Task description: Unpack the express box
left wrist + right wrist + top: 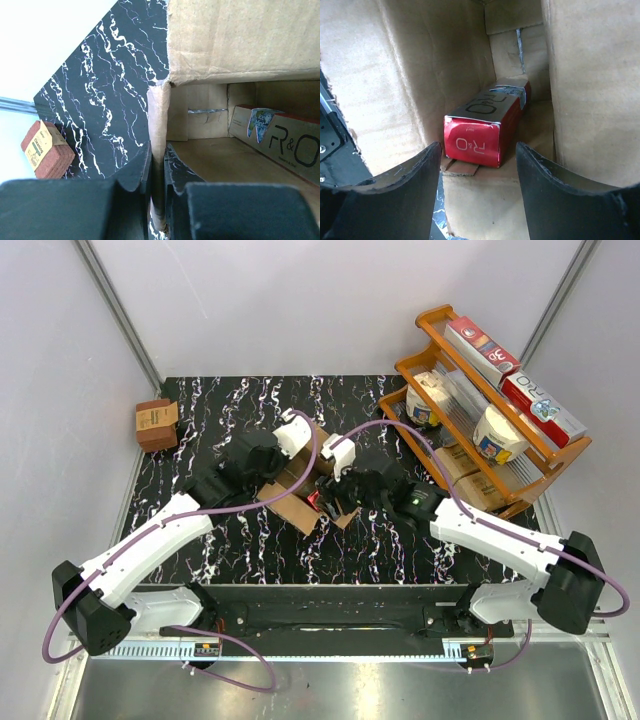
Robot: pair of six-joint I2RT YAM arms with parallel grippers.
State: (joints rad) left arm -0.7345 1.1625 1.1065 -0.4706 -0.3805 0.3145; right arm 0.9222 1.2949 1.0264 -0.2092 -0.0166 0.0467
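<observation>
Black table [240,540]: left claw [157,156] pinches express box [225,35] (red carton [480,137] inside).

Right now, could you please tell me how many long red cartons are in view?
3. The farther carton and the nearer carton lie on the orange rack; the third carton lies inside the express box, before the right claw. Others may be hidden.

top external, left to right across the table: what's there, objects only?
small brown box → express box, open, mid-table → orange rack with goods at the right edge
</observation>
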